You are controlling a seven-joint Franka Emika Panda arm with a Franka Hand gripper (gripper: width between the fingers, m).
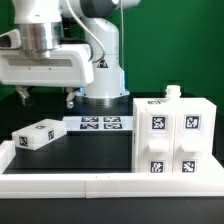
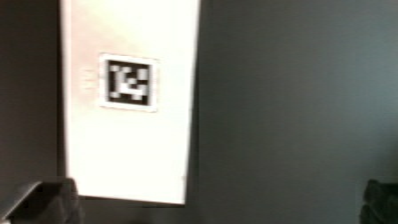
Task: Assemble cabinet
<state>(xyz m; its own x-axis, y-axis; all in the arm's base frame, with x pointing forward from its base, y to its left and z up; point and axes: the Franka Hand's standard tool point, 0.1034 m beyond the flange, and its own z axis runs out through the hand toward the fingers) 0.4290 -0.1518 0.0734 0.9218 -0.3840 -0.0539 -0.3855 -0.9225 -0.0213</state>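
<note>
- Green backdrop behind a black desk (image 1: 70, 160), bordered along the front and side edges by a low white rail (image 1: 100, 185).
- White robot arm (image 1: 70, 40) rising from the back edge and bent over the half of the desk on the exterior view's left.
- Cabinet (image 1: 170, 135) upright at the front corner on the exterior view's right, just beside the rail: a box-like white body with four markers on its face and a small white piece protruding on top.
- Marker board (image 1: 100, 123) flat on the desk toward the back edge, near the arm's base.
- Loose white panel (image 1: 40, 133) flat near the side edge on the exterior view's left, well apart from the cabinet, with a marker on its upper face.
- Gripper (image 1: 45, 97) hanging above the loose white panel, released: fingers (image 2: 45, 200) spread wide, nothing held, no contact with the panel.
- Step in hand, by the look of it: lining up to fetch the panel for the cabinet.
- Next move likely calling for a sideways correction first, with the panel off-centre between the fingers in the wrist view. Then a straight descent astride the narrow width, a firm closing, and a lift clear of the desk.
</note>
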